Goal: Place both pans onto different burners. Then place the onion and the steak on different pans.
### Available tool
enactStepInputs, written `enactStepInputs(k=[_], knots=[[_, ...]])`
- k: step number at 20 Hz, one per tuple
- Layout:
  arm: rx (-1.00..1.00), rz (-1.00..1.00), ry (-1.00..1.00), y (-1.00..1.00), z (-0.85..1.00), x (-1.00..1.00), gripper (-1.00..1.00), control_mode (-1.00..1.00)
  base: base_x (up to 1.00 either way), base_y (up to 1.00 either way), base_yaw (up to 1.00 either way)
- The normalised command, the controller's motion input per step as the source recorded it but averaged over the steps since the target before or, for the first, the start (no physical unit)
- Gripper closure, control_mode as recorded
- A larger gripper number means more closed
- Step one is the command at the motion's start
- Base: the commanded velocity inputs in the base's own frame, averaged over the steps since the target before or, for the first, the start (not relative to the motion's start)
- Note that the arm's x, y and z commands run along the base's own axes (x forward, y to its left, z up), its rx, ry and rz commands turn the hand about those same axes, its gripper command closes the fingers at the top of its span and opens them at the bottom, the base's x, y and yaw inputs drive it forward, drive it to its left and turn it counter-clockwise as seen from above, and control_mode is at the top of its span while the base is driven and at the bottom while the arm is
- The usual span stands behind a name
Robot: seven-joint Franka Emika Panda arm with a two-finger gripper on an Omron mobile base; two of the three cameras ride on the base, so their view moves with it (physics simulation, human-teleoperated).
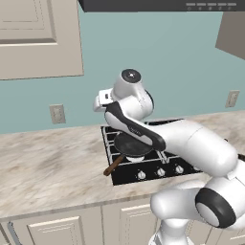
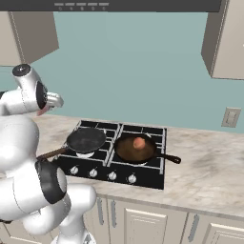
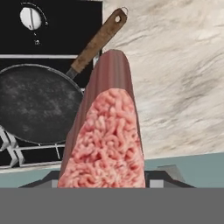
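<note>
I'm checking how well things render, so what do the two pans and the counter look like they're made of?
Black pan: dull, mottled dark metal, likely cast iron, with a brown wood-grain handle. Reddish pan: dark brown, faintly glossy, perhaps coated metal, with a black handle. Counter: beige and grey veining, polished stone by its look, though laminate is possible.

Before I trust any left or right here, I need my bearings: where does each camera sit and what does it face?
Left base view: behind the arm's left, facing the cooktop; white arm crosses it.
Right base view: behind its right, facing both pans, the onion in the reddish pan.
Hand view: on the hand, looking along the claw gripping the steak.
All share the black pan.
</note>
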Motion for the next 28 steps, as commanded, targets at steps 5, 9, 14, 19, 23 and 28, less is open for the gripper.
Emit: enactStepInputs(k=[5, 9, 14, 19, 23, 28], knots=[[0.00, 0.00, 0.00, -0.41, 0.03, -0.20, 1.00, -1.00, 0.00, 0.00, 0.00], [0.00, 0.00, 0.00, -0.40, 0.00, -0.21, 1.00, -1.00, 0.00, 0.00, 0.00], [0.00, 0.00, 0.01, -0.37, 0.00, -0.22, 1.00, -1.00, 0.00, 0.00, 0.00], [-0.01, -0.01, 0.00, -0.34, 0.00, -0.18, 1.00, -1.00, 0.00, 0.00, 0.00], [-0.01, 0.00, 0.00, -0.33, -0.04, -0.13, 1.00, -1.00, 0.00, 0.00, 0.00], [0.00, 0.00, 0.00, -0.24, -0.12, -0.04, 1.00, -1.00, 0.00, 0.00, 0.00]])
